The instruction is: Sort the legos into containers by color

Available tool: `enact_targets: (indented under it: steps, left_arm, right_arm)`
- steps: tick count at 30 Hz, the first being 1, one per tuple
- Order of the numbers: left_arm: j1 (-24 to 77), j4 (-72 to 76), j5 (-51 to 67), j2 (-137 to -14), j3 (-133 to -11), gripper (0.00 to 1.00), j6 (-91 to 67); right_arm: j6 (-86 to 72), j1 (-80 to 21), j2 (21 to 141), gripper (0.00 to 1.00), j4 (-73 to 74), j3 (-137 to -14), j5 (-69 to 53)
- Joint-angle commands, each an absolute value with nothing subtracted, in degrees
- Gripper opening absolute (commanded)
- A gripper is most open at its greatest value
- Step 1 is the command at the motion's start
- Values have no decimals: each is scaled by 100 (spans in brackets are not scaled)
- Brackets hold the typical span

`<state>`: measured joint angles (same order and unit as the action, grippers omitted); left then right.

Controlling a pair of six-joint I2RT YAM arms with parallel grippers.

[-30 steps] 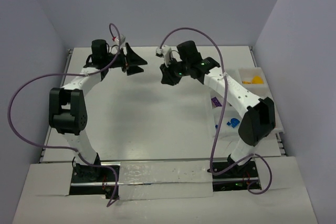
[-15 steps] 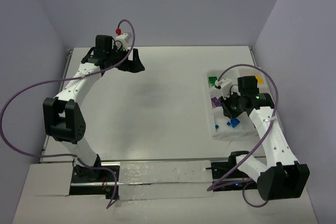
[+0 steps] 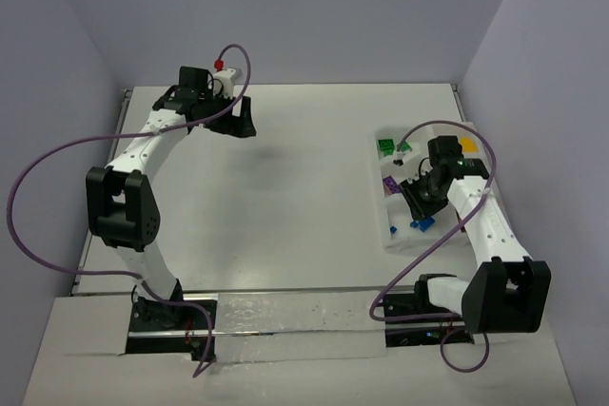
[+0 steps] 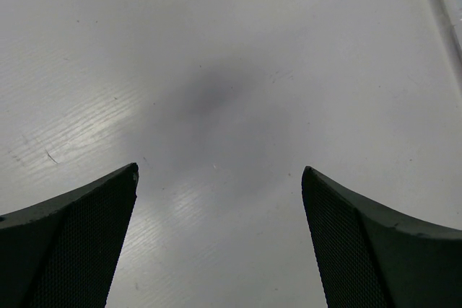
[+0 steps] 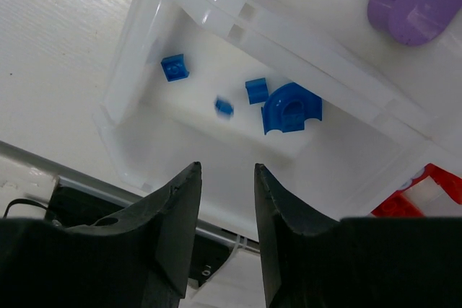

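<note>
While the right gripper (image 5: pixel 226 171), fingers barely parted and empty, hovers over blue legos (image 5: pixel 290 107) in the white tray (image 5: pixel 133 55), near compartment, release seems done; next, lift clear; left gripper (image 4: pixel 220 169) gapes empty.

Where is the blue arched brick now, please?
The blue arched brick lies, in the right wrist view, in a tray compartment with smaller blue bricks to its left.
</note>
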<state>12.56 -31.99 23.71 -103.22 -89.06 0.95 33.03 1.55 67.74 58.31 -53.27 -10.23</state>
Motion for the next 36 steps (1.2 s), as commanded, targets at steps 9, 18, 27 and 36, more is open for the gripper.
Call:
enact_targets:
  steps: [9, 18, 27, 36]
  left_arm:
    - [1195, -3309, 2509, -10044, -8757, 99, 199]
    - [476, -3372, 3044, -9839, -8814, 99, -24]
    - [-413, -3509, 2839, -9333, -8680, 99, -62]
    - [-413, -3315, 1868, -8487, -7941, 99, -62]
  right_arm:
    - [3174, 182, 6946, 53, 5884, -6054, -1132]
    - [1810, -830, 8003, 100, 5335, -8310, -1635]
    - [800, -1863, 9282, 100, 4098, -9704, -1238]
    - [430, -2511, 9854, 100, 3390, -9693, -1036]
